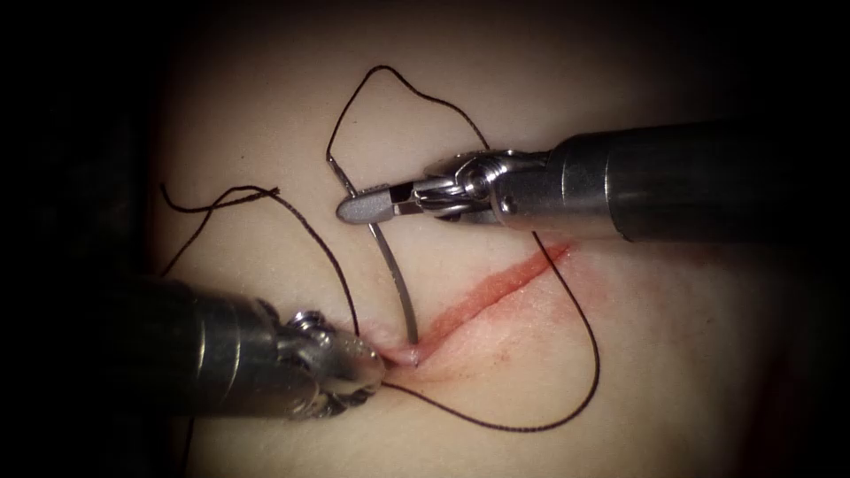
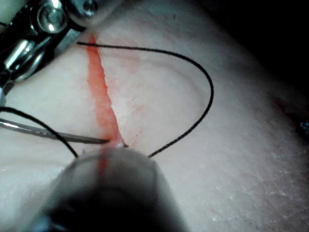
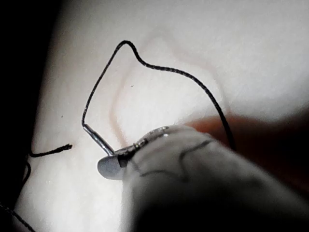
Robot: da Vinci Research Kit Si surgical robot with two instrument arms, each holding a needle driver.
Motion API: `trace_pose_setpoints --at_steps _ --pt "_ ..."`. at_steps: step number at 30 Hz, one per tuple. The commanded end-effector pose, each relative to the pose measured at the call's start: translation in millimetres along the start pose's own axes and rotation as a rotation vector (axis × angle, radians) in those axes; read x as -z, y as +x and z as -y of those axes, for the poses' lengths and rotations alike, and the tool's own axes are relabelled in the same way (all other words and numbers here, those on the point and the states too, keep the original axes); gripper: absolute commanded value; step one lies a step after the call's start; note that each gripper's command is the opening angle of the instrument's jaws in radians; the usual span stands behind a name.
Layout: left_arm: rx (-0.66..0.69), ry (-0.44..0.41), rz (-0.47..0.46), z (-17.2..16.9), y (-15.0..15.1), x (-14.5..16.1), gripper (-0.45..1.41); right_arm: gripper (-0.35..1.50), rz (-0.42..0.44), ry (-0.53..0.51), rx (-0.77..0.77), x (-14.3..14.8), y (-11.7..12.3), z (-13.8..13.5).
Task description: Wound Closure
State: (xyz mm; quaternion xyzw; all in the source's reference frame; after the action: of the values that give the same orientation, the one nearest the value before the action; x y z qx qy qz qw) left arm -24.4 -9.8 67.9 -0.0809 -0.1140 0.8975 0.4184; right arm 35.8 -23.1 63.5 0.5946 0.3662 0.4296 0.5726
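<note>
Endoscope view: needle (image 1: 397,274) standing steeply, tip sunk into the tissue (image 1: 673,372) at the lower-left end of the cut (image 1: 496,288), long axis running up and away from that end toward its swaged tail. Right tool (image 1: 359,207) closed on the needle near the tail, above the cut; left tool (image 1: 376,367) pressed to the tissue just left of the entry point, jaws buried against the wound edge, open or closed impossible to tell. Thread (image 1: 584,389) trailing from the tail in a loop above, then sweeping round the right of the cut; a frayed free end lying well left of it. Left wrist view: needle (image 2: 53,134) meeting the cut (image 2: 101,96) from the side, tip at the lip just ahead of the left tool's blurred shaft. Right wrist view: jaws clamped across the needle (image 3: 99,140) close to the tail, thread (image 3: 159,67) arching away.
</note>
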Motion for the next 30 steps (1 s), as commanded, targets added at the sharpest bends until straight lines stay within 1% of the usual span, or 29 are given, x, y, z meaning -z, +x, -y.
trace_pose_setpoints --at_steps 1,4,8,12,14,17,19,24,25,30 --pt "0.000 -0.001 0.000 -0.4 0.1 -0.6 -0.40 -0.35 -0.005 0.005 0.000 -0.8 0.5 0.1" --pt "0.000 -0.001 0.001 -0.4 0.1 -0.6 -0.40 -0.35 -0.016 0.011 0.032 -0.6 0.6 0.4" --pt "0.000 -0.002 0.001 -0.4 0.1 -0.5 -0.40 -0.35 -0.052 0.061 0.146 -0.5 1.0 0.6" --pt "0.000 0.000 0.001 -0.3 0.2 -0.4 -0.37 -0.35 -0.101 0.080 0.251 -0.3 2.0 0.8" --pt "0.000 -0.001 0.002 -0.3 0.3 -0.3 -0.30 -0.35 -0.121 0.084 0.269 0.0 2.8 0.9" --pt "0.006 0.001 0.002 -0.2 0.4 -0.2 -0.15 -0.35 -0.145 0.081 0.290 0.4 3.8 1.1" --pt "0.000 0.000 0.003 -0.2 0.5 -0.2 -0.05 -0.35 -0.171 0.101 0.309 0.7 4.5 1.2" --pt "-0.052 -0.001 0.004 -0.3 0.6 -0.1 0.27 -0.35 -0.208 0.100 0.329 1.2 5.8 1.3" --pt "-0.087 -0.001 0.004 -0.3 0.6 -0.1 0.36 -0.35 -0.216 0.098 0.332 1.2 6.1 1.4" --pt "-0.157 -0.012 0.009 -0.3 0.9 0.7 0.42 -0.35 -0.262 0.088 0.379 2.1 8.5 2.0"
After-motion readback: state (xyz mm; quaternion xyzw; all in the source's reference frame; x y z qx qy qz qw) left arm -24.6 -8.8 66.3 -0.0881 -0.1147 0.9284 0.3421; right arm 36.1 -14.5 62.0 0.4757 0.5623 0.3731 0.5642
